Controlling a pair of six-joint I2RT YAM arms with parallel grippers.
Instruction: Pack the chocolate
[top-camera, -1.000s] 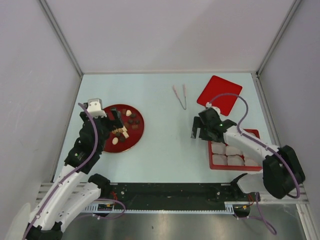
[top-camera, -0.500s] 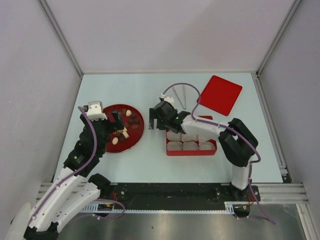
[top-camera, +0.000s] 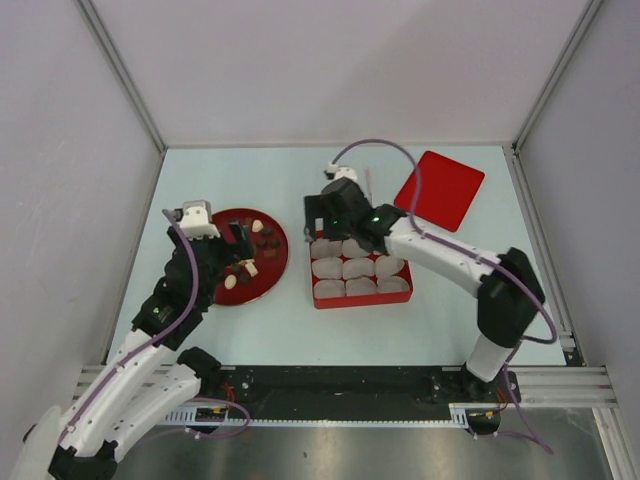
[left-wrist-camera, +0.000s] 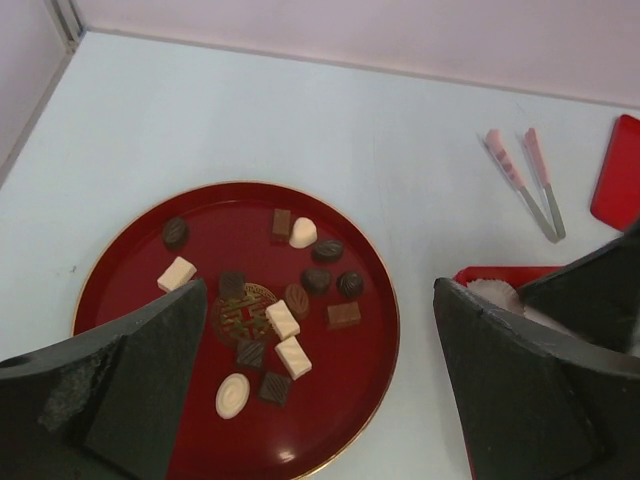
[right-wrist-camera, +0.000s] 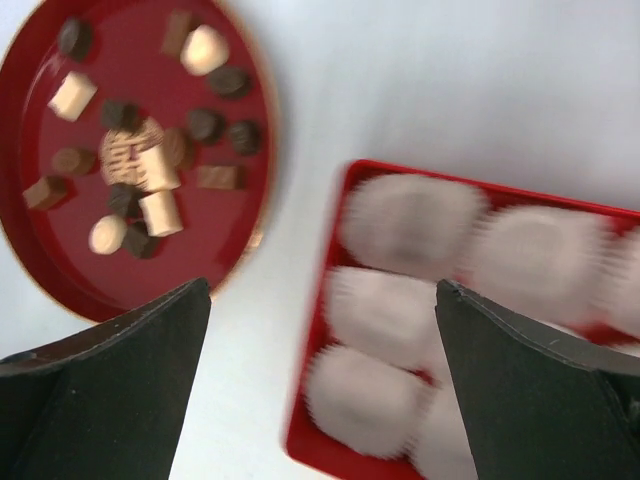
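Currently: chocolate (left-wrist-camera: 290, 320) on plate (left-wrist-camera: 340, 400), both grippers wide

The chocolate, dark and cream pieces, lies loose on the round red plate. The left gripper (left-wrist-camera: 318, 287) hangs above the plate, jaws wide, empty. The right gripper (right-wrist-camera: 322, 288) is over the red box (top-camera: 360, 299) of paper cups (top-camera: 343, 268), just right of the plate, jaws wide, empty.

Dark chocolates (right-wrist-camera: 205, 124): twelve
Cream chocolates (right-wrist-camera: 155, 170): five
Paper cups (top-camera: 343, 268): nine
Red tray (top-camera: 319, 299): one
Round plate (left-wrist-camera: 130, 250): one
Red lid (top-camera: 445, 190): one
Tongs (left-wrist-camera: 520, 185): one pair
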